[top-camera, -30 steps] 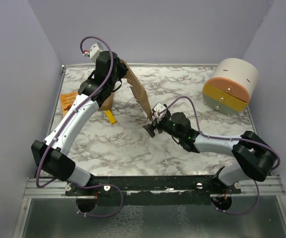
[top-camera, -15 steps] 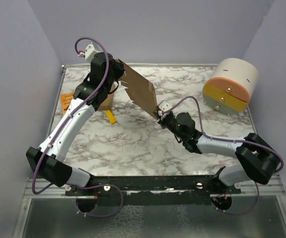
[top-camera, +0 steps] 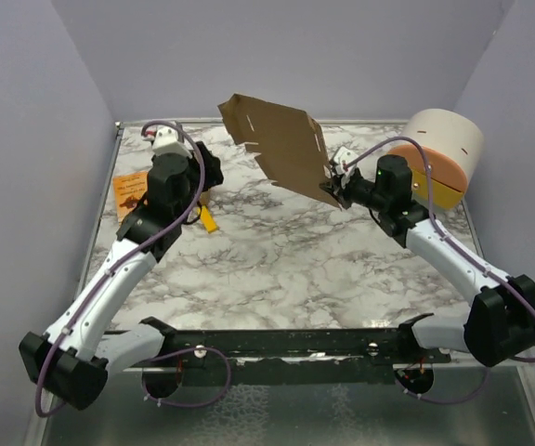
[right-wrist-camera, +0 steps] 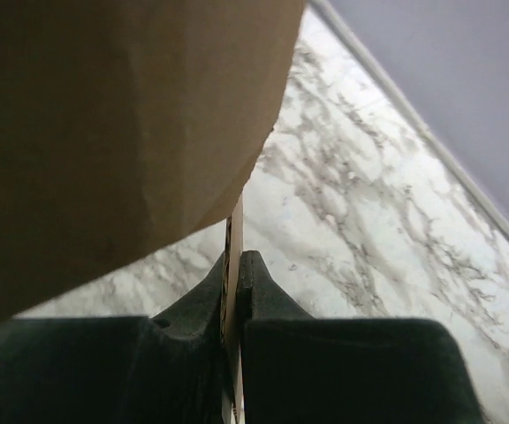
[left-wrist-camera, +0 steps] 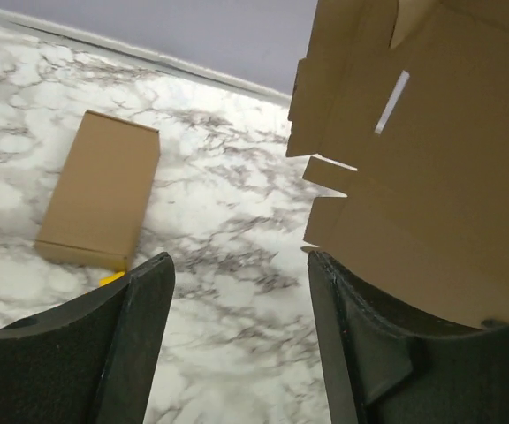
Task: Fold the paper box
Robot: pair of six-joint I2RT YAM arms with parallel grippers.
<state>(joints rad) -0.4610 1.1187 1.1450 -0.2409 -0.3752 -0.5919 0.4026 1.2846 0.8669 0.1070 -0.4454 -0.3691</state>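
Surface (top-camera: 277, 269): white marble with grey veining, filling the middle of the top view and walled in lilac on three sides.
Paper box (top-camera: 281, 144): flat brown die-cut sheet held up in the air, top centre of the frame, tilted, lower right corner lowest. Notched tabs and a slot show along its upper left edge. No panel is seen turned up.
Round container (top-camera: 432, 160): cream, orange and grey drum on its side, upper right, just behind the right wrist. No part in the job, by my judgement.
Right gripper (top-camera: 339, 189): right of centre, upper half. Jaws together on the lower right corner of the sheet; the wrist view shows the thin cardboard edge pinched between them. It alone carries the sheet.
Left gripper (top-camera: 198, 172): upper left. Jaws apart with nothing between them, just beside the tabbed edge of the sheet and not touching it.
Narrow cardboard box (left-wrist-camera: 100, 190): ready-made, lying flat, upper left of the left wrist view, well apart from the sheet.
Orange booklet (top-camera: 130, 190): flat at the left edge of the surface.
Yellow piece (top-camera: 208, 219): small strip beside the left wrist; what it is cannot be told.
Done: sheet lifted clear and presented.
Left to do: in my judgement all the folding, namely raising the walls, tucking the tabs, and closing up.
Stage: early, with the free arm placed to take the tabbed edge.
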